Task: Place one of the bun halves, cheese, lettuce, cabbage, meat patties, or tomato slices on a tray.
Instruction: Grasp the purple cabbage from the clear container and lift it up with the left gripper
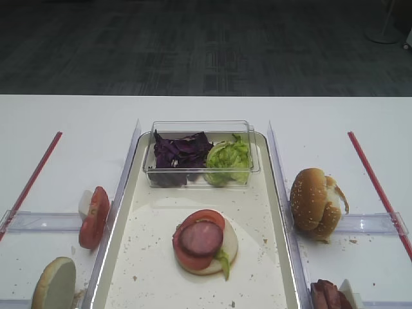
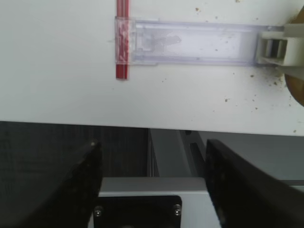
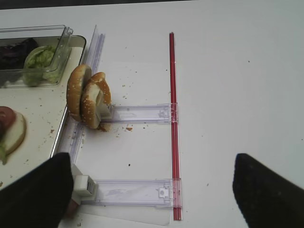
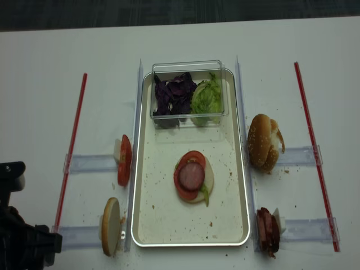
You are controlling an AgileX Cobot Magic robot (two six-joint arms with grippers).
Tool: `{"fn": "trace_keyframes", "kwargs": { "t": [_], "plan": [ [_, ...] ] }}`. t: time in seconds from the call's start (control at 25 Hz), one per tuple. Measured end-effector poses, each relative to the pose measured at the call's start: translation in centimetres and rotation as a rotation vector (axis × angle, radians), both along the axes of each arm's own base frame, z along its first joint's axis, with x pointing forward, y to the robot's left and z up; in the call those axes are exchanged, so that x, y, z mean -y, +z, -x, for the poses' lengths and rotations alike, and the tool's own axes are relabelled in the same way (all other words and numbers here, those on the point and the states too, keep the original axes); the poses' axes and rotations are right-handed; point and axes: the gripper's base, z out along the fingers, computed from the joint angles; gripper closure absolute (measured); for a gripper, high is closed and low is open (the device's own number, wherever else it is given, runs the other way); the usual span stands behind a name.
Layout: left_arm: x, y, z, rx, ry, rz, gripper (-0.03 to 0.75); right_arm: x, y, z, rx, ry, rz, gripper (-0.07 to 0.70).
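The large rectangular cream-white tray with a raised metallic rim (image 4: 147,225) lies in the middle of the white table (image 4: 45,79), crumbs scattered over its floor. Near the tray's centre sits a stack: a pale round bun half (image 4: 207,179) at the bottom, a bit of light green lettuce (image 4: 205,195) poking out at its near edge, a bright red tomato slice (image 4: 194,159) over it, and a reddish-brown round meat patty (image 4: 191,175) on top. At the tray's far end stands a small clear plastic tub (image 4: 188,66) holding dark purple cabbage shreds (image 4: 171,95) on its left and ruffled green lettuce leaves (image 4: 206,97) on its right.

Left of the tray, upright tomato slices (image 4: 124,160) lean in a clear plastic holder, and nearer the front edge a bun half (image 4: 111,226) stands on edge. Right of the tray, two sesame-seeded golden bun halves (image 4: 262,142) stand together in another holder; nearer the front, more meat patties (image 4: 267,230) stand on edge. A thin red strip (image 4: 71,151) runs along the table well to the tray's left, a matching one (image 4: 314,148) to its right.

The left gripper (image 2: 152,161) hangs off the table's front edge, left of the tray, its dark fingers (image 2: 83,180) spread wide on nothing. The right gripper (image 3: 152,185) hovers over the table right of the tray, fingers likewise wide apart and empty.

No brand, label or writing can be read anywhere.
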Motion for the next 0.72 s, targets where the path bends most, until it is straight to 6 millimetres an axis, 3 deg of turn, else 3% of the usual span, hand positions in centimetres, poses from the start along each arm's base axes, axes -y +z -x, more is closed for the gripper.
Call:
{"fn": "trace_keyframes", "kwargs": {
  "t": [0.44, 0.72],
  "plan": [
    [-0.1, 0.1, -0.9, 0.033, 0.013, -0.001, 0.287, 0.0, 0.0, 0.0, 0.0, 0.0, 0.0, -0.06],
    [-0.4, 0.5, -6.0, 0.035, 0.015, -0.001, 0.287, 0.0, 0.0, 0.0, -0.001, -0.004, -0.006, -0.06]
  ]
}}
